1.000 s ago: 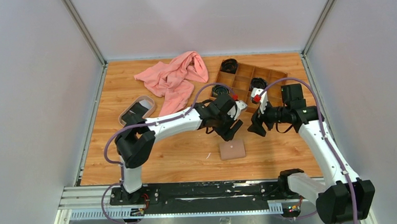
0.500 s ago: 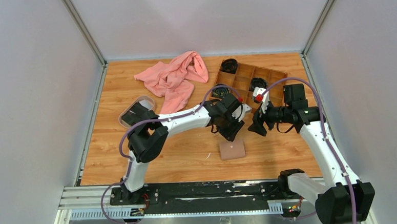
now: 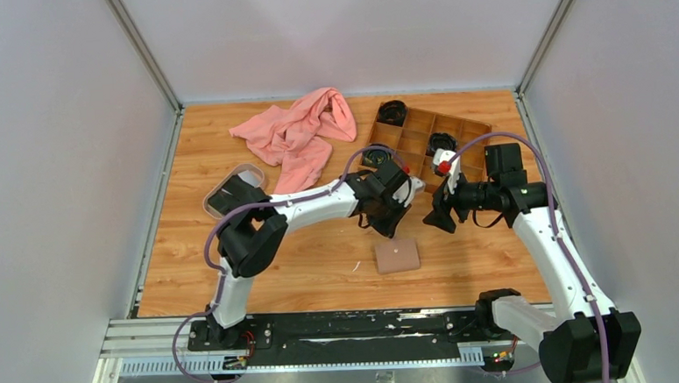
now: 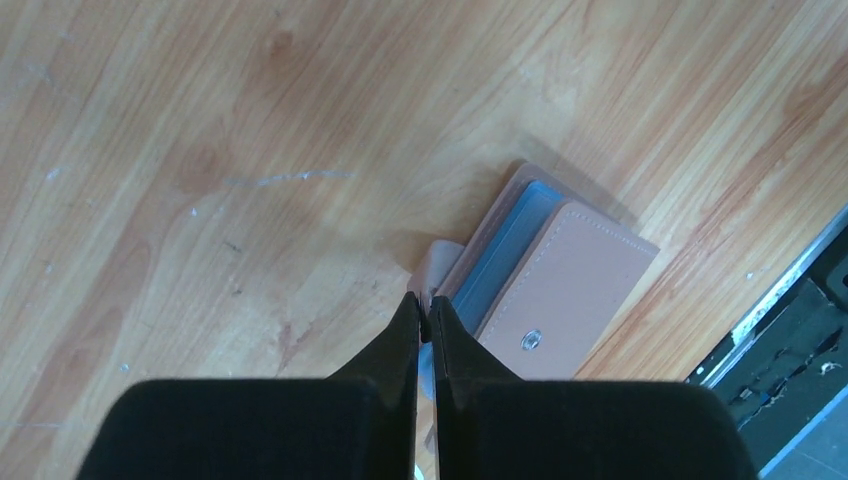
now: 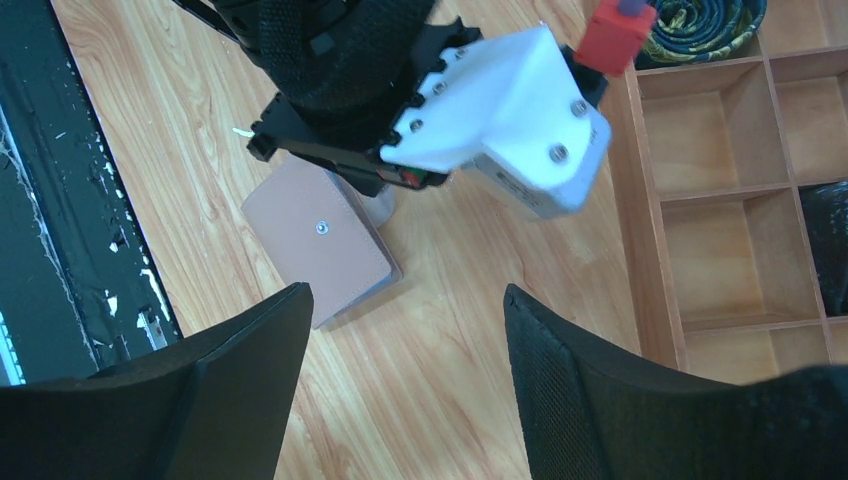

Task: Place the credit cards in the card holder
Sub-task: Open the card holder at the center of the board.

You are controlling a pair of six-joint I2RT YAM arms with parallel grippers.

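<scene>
Lying light and floppy on the bench (image 3: 235, 276), the wallet (image 4: 560, 290) seemed best pinched at its flap edge; the left claw (image 4: 424, 318), at its 12 o'clock, was pressed together, the right claw (image 5: 405, 295) spread.

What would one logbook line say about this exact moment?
left gripper: shut, tips at card holder edge | right gripper: open, empty, hovering apart | card holder: on table, blue lining showing
</scene>
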